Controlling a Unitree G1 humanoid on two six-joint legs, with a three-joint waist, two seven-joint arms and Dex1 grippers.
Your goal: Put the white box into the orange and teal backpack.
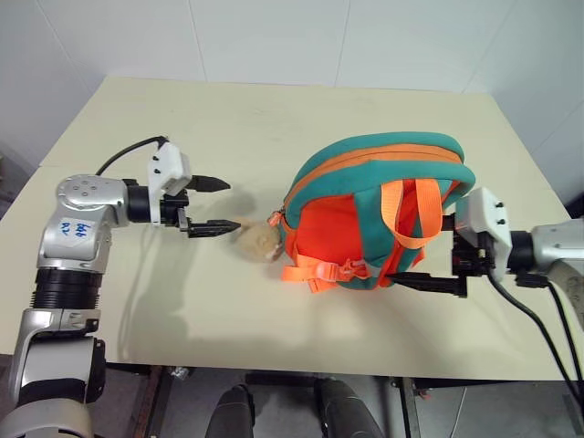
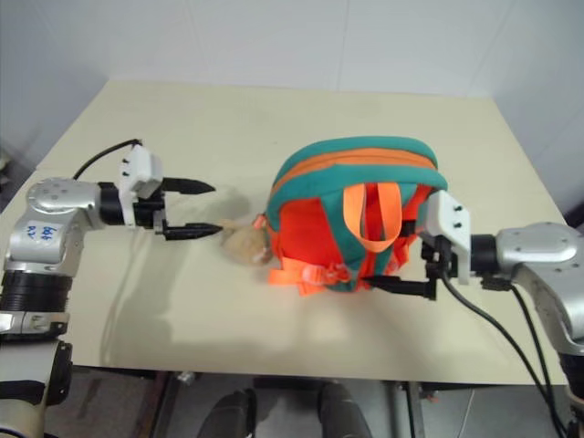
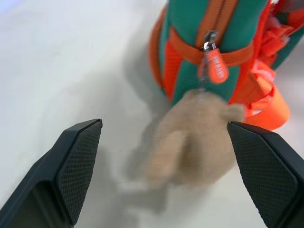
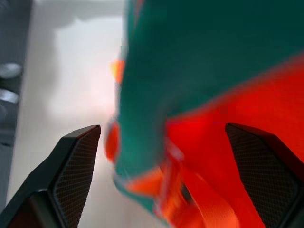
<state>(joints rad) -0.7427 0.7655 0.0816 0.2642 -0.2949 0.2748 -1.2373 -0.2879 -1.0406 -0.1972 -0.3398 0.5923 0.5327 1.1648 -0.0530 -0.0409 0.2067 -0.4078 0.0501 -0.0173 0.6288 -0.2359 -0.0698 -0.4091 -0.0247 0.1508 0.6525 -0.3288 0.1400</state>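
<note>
Starting on your left: the left gripper (image 1: 212,206) hovers over the table (image 1: 119,119) left of the middle, fingers spread wide apart, nothing between them, aimed at the little tan plush (image 1: 257,243) that lies on the tabletop, hanging off a zipper pull on the bag.

Mid-table, a bit toward the right and the front edge, sits the orange and teal backpack (image 1: 365,173): teal shell, orange zipper line along the top, orange panel, straps and carry loop facing you. As far as I can tell the zipper looks shut and the bag looks bulged out. I can't spot the white box on the table, so I'd guess it's already inside, but that's a guess.

Handling-wise the bag looks soft and floppy, so it'll sag if you pinch the fabric. I'd go for the carry loop or a strap, not the plush.

Your right gripper (image 1: 436,251) is just beside the bag's right side, fingers also wide apart, holding nothing.
</note>
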